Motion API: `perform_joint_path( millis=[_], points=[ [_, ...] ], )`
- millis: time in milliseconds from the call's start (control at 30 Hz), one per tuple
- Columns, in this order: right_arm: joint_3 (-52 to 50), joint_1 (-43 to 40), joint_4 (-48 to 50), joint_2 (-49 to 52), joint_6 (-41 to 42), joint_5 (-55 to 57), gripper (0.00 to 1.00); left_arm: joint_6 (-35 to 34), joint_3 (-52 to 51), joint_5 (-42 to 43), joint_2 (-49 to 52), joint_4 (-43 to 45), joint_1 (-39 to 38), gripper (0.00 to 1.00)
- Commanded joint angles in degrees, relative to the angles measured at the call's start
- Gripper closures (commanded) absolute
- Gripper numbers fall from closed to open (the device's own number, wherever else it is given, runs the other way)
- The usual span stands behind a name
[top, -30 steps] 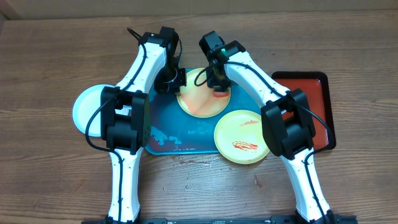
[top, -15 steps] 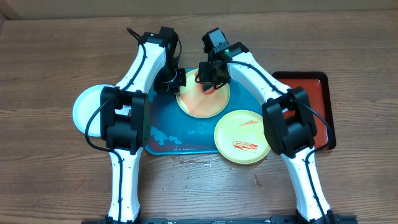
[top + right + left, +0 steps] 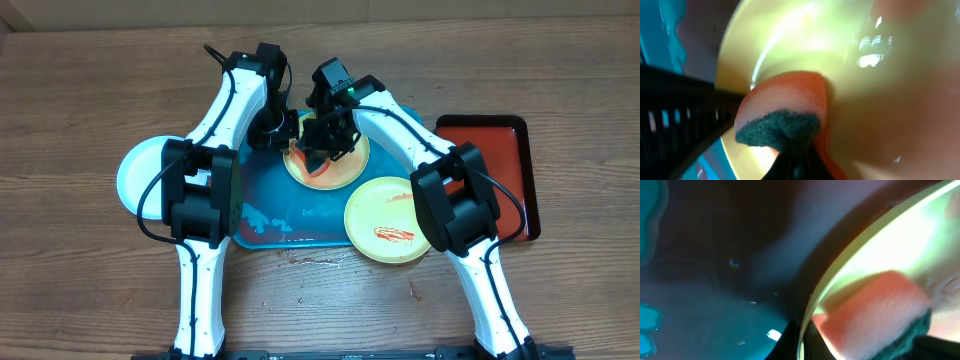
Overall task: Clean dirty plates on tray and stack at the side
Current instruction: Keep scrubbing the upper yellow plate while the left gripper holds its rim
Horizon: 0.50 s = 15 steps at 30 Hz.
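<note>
Cleaning is midway: the twelve-o'clock plate, pinched by the left gripper, is scrubbed with a sponge clamped in the right gripper, the five-o'clock plate left smeared, the white plate set beside the tray.

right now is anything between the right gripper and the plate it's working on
Only the sponge: the right gripper is shut on it and presses it onto the yellow-green plate on the tray. Nothing else visible stands between.

Two plates sit on the tray; third plate lies left.
</note>
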Motion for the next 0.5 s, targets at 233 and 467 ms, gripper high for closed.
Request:
perform_joint_path(
  millis=[233,467],
  points=[
    [-1.01,-2.25,-7.50,-5.09,-1.92,3.69,0.96,-0.15,-1.01,-2.58,0.42,0.66,0.59,0.96],
    [-1.01,-4.31,-10.43,-14.56,-1.53,7.21,0.96,2.23,-0.87,-3.04,0.42,0.37,0.59,0.96]
  ],
)
